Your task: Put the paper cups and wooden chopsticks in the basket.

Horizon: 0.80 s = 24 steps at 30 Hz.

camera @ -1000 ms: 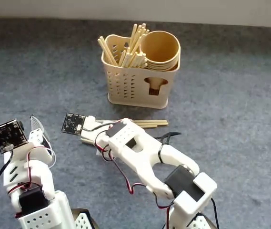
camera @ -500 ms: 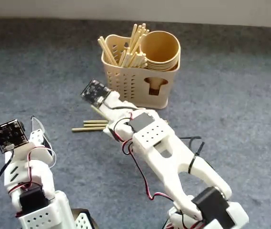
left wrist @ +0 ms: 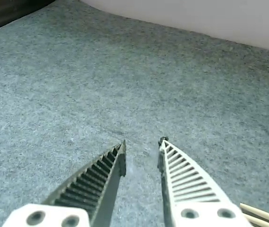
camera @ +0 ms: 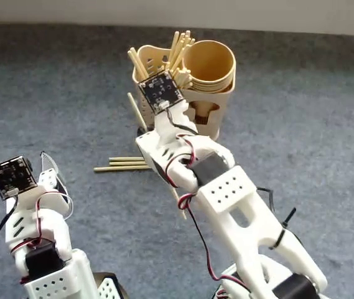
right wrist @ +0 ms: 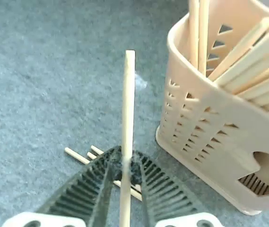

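Observation:
My right gripper [right wrist: 125, 158] is shut on a single wooden chopstick [right wrist: 127, 109] and holds it above the carpet, just beside the beige basket [right wrist: 210, 137]. From above, this chopstick [camera: 135, 111] slants up past the right gripper [camera: 144, 132], close to the basket [camera: 217, 115]. Stacked paper cups [camera: 209, 62] and several chopsticks [camera: 173, 56] stand in the basket. Two or three loose chopsticks [camera: 121, 164] lie on the carpet left of the right arm; in the right wrist view they [right wrist: 84, 155] show under the fingers. My left gripper [left wrist: 141, 146] hangs open over bare carpet at the near left [camera: 49, 162].
Grey carpet [camera: 301, 149] covers the whole work area. A pale wall edge [camera: 288, 15] runs along the back. The end of a loose chopstick [left wrist: 262, 215] shows beside my left gripper's finger.
The right arm lifted one chopstick off the carpet and swung it up and back toward the basket. The other loose chopsticks stayed on the carpet. The left arm kept still.

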Tool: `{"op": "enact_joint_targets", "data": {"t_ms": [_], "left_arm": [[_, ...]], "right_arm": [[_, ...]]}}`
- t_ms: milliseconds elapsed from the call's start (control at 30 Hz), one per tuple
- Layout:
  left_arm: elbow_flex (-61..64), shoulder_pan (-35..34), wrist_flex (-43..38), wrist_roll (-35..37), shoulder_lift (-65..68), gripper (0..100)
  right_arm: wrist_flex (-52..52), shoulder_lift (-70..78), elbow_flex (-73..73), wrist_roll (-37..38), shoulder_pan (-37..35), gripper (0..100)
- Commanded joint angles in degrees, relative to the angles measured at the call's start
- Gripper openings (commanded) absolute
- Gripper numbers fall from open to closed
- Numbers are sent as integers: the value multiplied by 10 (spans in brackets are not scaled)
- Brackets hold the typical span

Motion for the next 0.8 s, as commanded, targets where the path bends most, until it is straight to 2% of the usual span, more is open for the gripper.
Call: {"op": "enact_joint_targets", "data": {"t_ms": [0, 133, 533, 767], "left_arm": [[-4, -2, -14, 0, -4, 126], [-4, -2, -13, 0, -4, 126], [1, -2, -14, 0, -4, 126], [2, -1, -14, 0, -5, 126]], "right_arm": [[-14, -66, -11, -6, 8, 5], [-31, -116, -13, -6, 7, 5], [-360, -163, -13, -3, 8, 5], [-500, -162, -8, -3, 31, 5]]}}
